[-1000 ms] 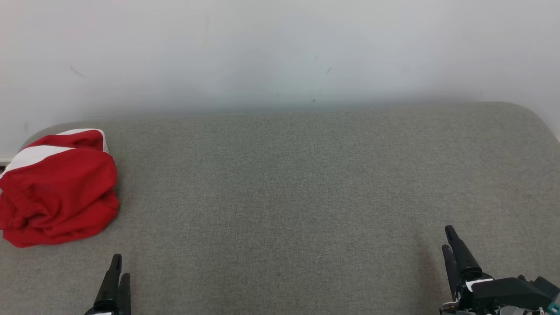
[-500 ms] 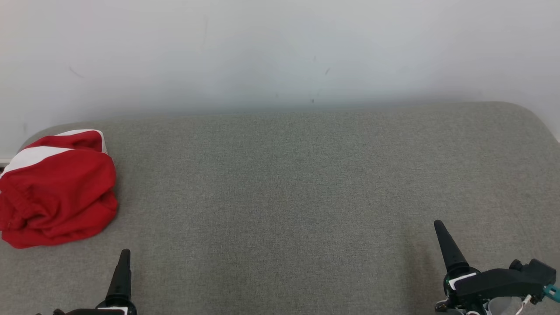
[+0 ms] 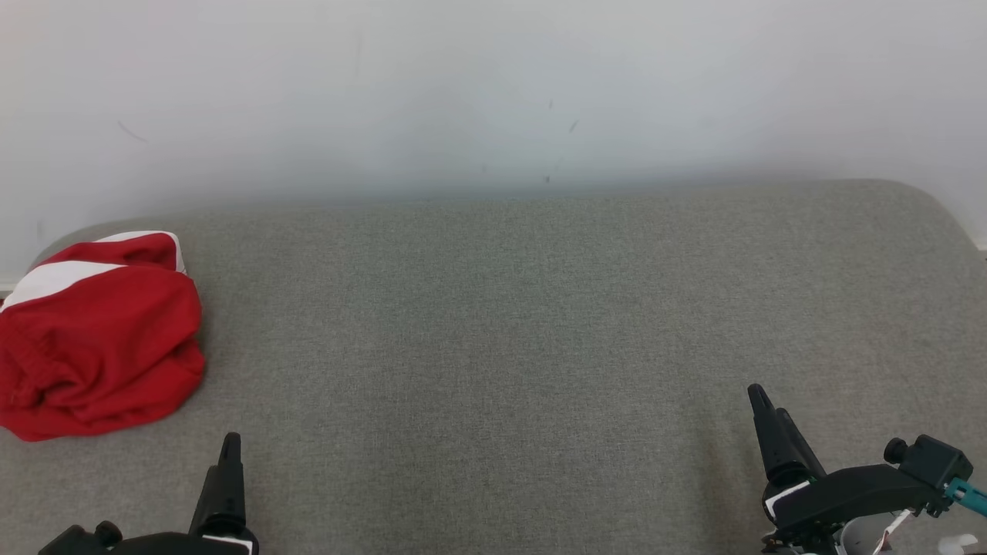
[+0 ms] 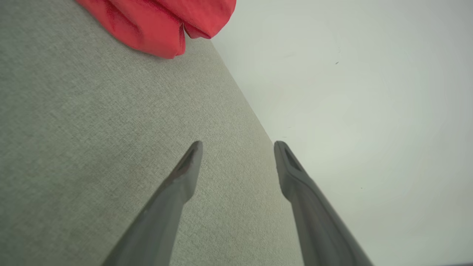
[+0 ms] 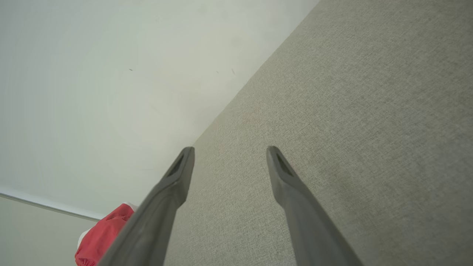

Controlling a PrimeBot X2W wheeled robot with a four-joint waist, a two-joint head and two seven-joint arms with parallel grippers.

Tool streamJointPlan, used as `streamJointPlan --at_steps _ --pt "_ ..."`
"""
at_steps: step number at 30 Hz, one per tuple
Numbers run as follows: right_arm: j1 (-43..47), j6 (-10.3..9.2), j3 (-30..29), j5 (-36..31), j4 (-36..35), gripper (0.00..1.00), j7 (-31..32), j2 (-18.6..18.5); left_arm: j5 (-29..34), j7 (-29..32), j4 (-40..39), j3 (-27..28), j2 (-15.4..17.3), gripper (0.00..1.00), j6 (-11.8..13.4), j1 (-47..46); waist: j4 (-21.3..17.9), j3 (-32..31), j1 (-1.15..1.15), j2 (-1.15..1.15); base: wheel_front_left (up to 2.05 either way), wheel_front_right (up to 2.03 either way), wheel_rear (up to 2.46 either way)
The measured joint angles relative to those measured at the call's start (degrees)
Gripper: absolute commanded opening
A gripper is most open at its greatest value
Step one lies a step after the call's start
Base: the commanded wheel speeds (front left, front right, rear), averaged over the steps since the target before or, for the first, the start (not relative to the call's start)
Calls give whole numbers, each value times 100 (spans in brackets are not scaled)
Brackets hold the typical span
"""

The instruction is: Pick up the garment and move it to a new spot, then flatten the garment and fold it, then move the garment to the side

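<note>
Facing a pale wall over a wide grey fabric surface.
I saw the wall, faintly scuffed, run behind the surface, whose far corners were rounded. The red-and-white garment lay bunched at the far left end, close to the wall. My left gripper hung near it, fingers spread and empty; my right gripper, well apart at the right, was likewise spread and empty.
</note>
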Motion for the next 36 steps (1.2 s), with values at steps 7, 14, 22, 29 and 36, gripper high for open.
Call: streamJointPlan --at_steps 7,14,22,29,36 --pt "-2 -111 175 -599 -99 100 -170 -113 805 -155 -3 4 0 100 98 2 -24 -17 0 0 0 0 0" --pt "-4 -240 338 -1214 -140 100 -290 -253 1647 -288 -52 -4 -2 100 203 4 -51 -43 0 0 0 0 0" --pt "-3 -354 461 -1800 -188 100 -299 -335 2512 -289 -145 -56 -3 100 301 14 -77 -69 0 0 0 0 0" --pt "3 -457 535 -2198 -219 100 -297 -390 3115 -270 -160 -92 -5 100 381 42 -92 -80 0 0 0 0 0" --pt "7 -556 656 -2743 -272 100 -290 -460 3765 -210 -242 -144 -18 100 493 131 -113 -80 0 0 0 0 0"
